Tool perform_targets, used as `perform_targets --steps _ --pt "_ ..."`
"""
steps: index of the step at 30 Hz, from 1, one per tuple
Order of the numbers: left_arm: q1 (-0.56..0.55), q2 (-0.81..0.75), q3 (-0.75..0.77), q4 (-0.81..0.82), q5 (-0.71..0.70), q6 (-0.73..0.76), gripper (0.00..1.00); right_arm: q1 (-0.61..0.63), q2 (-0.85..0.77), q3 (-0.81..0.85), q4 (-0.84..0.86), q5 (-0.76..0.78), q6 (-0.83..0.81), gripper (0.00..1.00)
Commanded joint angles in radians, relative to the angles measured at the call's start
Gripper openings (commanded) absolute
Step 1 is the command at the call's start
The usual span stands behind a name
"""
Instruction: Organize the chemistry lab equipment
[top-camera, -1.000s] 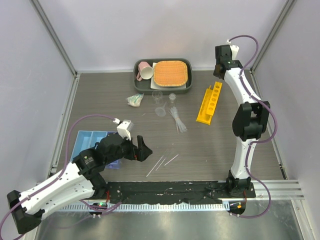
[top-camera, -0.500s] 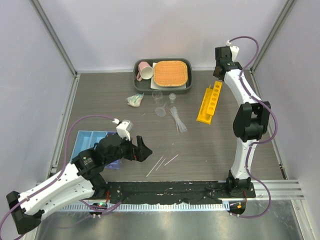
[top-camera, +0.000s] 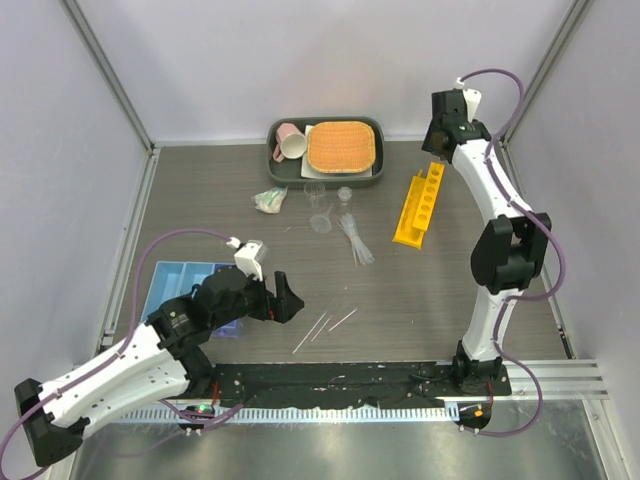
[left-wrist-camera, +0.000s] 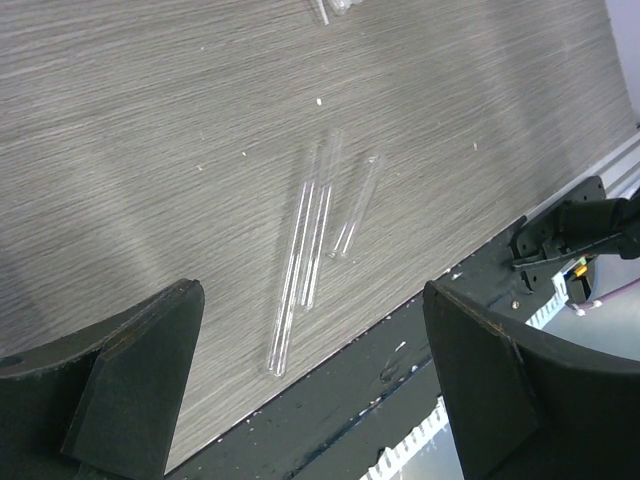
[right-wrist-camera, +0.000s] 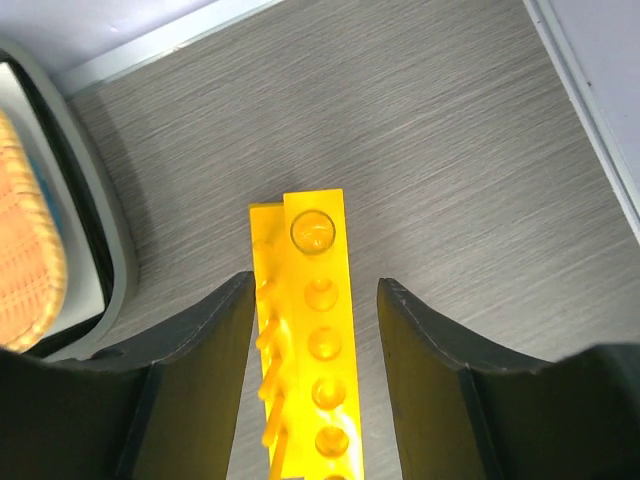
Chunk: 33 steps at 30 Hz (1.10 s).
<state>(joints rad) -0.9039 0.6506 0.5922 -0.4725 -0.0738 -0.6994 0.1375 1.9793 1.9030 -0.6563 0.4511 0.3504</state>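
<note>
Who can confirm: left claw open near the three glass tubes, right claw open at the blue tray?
Wrong on the right claw: it is open at the end of the yellow rack, as the right wrist view shows. The left claw is open near the three glass tubes.

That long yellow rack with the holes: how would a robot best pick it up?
Probably across its narrow width, from straight above. The yellow tube rack lies flat, long and slim, so its long sides suit a pinch. The right gripper hangs open over its far end.
</note>
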Motion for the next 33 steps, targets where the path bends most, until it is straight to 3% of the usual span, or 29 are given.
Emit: perform_targets --steps 1,9,19,25,33 --pt "-0.006 0.033 0.035 0.005 -0.041 -0.006 0.95 0.030 -0.190 -0.015 -0.046 0.046 0.010 0.58" --pt "-0.038 0.162 0.003 0.008 -0.165 -0.057 0.90 0.235 -0.448 -0.214 -0.104 0.152 0.010 0.58" --pt "-0.286 0.460 0.103 -0.072 -0.455 -0.149 0.79 0.528 -0.730 -0.464 -0.163 0.153 0.088 0.58" --pt "-0.406 0.555 0.138 -0.104 -0.520 -0.218 0.69 0.589 -0.806 -0.542 -0.201 0.172 0.104 0.58" --pt "-0.486 0.521 0.109 -0.124 -0.506 -0.259 0.59 0.602 -0.870 -0.579 -0.218 0.173 0.094 0.58"
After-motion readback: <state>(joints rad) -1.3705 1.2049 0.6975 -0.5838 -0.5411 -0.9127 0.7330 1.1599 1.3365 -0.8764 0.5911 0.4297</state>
